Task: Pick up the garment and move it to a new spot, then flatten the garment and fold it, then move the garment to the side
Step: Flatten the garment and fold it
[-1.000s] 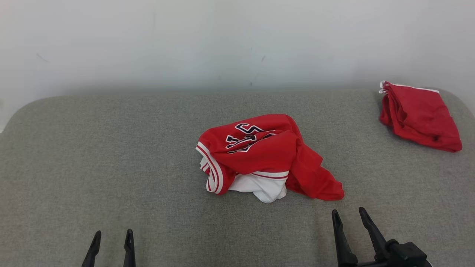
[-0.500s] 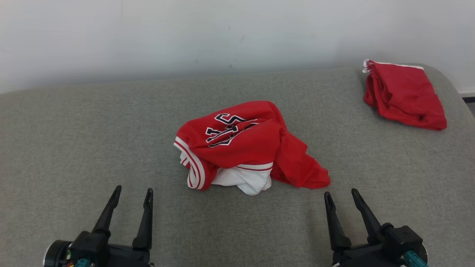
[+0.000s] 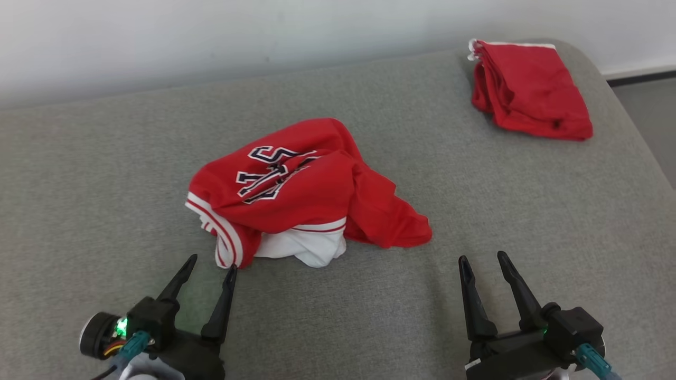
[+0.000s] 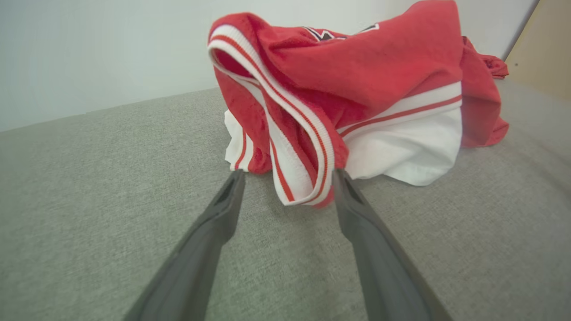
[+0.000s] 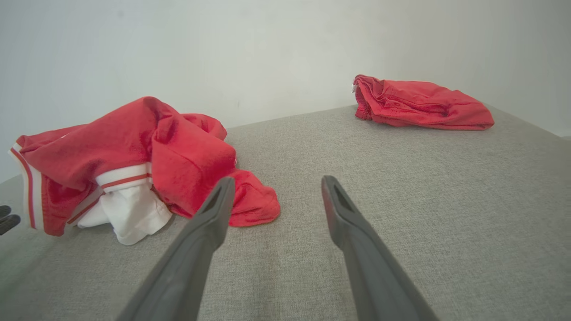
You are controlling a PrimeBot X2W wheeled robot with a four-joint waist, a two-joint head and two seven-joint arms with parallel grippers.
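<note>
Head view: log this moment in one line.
stage: pre-grasp; jersey: crumpled on cushion; left gripper: open, at striped hem; right gripper: open, apart from jersey

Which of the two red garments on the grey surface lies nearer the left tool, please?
The crumpled jersey with navy lettering and white striped trim; the plain folded garment lies at the far right.

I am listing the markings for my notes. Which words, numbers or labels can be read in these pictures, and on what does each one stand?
"5" (probably; a fold cuts it): top of the navy print, white-outlined, on the crumpled red jersey.
The other characters of that print: broken by folds, not readable.
On the folded red garment: no text seen.
</note>
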